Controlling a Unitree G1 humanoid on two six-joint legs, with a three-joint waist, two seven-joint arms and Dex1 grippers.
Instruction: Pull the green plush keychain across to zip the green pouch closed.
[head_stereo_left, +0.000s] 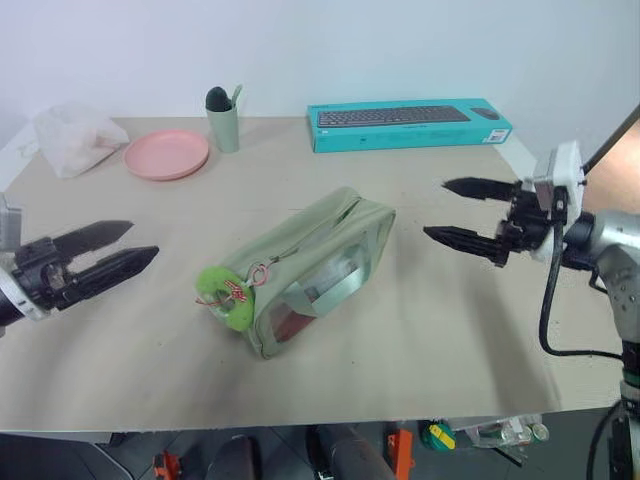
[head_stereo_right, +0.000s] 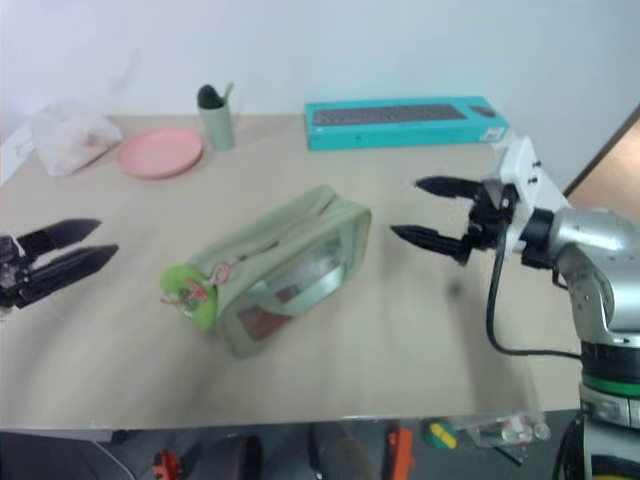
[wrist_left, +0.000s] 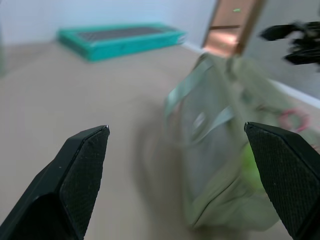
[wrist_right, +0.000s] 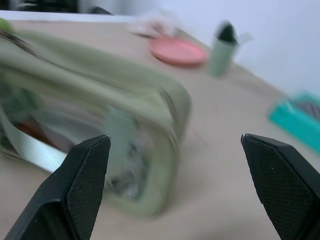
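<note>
The green pouch (head_stereo_left: 315, 265) lies in the middle of the table, a boxy pale green bag with a clear front panel and webbing handles. The green plush keychain (head_stereo_left: 222, 292) hangs at the pouch's near-left end, lime green with a red cord and ring. My left gripper (head_stereo_left: 133, 245) hovers open to the left of the pouch, apart from the keychain. On the other side my right gripper (head_stereo_left: 440, 210) hovers open, pointing at the pouch's far end with a gap between. Both wrist views look at the pouch (wrist_left: 220, 165) (wrist_right: 100, 125) between wide-apart fingers.
A teal keyboard box (head_stereo_left: 408, 124) lies at the back right. A pink plate (head_stereo_left: 166, 154), a pale green cup (head_stereo_left: 224, 124) and a white plastic bag (head_stereo_left: 75, 138) stand at the back left. The table's front edge (head_stereo_left: 300, 420) runs close below.
</note>
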